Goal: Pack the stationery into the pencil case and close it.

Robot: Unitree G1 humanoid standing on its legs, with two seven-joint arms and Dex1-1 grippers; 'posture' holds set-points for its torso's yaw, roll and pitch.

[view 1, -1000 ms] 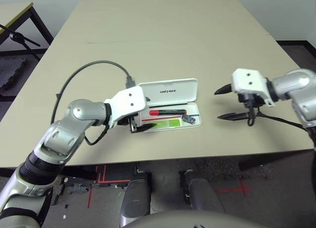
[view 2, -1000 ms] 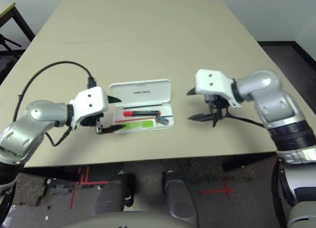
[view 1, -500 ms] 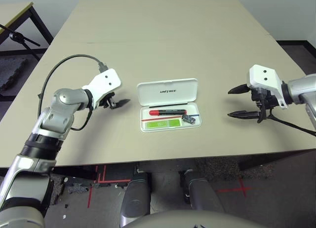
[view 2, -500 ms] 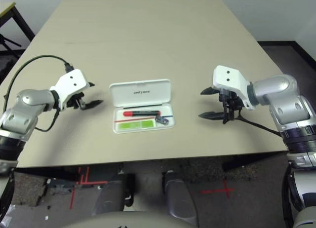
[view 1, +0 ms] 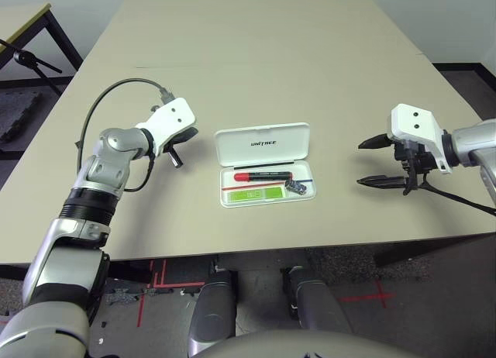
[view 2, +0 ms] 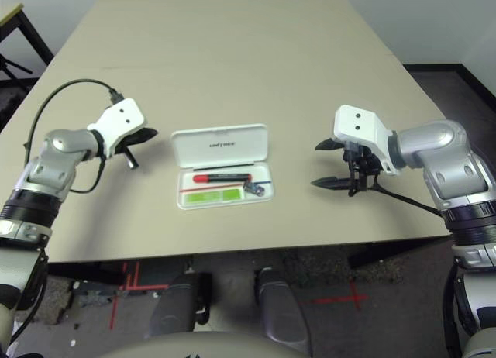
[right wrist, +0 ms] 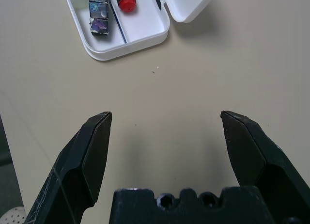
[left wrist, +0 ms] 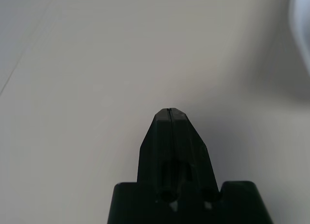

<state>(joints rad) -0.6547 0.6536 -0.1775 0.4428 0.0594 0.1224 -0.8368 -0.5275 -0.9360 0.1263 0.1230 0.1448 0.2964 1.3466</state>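
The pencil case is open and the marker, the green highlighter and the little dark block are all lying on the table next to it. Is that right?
Not quite: the marker, the green highlighter and the little dark block are all lying inside the pencil case, as the left eye view shows. The case is open, just as you said.

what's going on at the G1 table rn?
The G1 is packing stationery. The red marker, lime-green highlighter and small dark block are already in the white pencil case, whose lid is still up. Neither arm is handling anything: left fingers are shut beside the case, right fingers open on its other side. Closing the lid looks like what's left.
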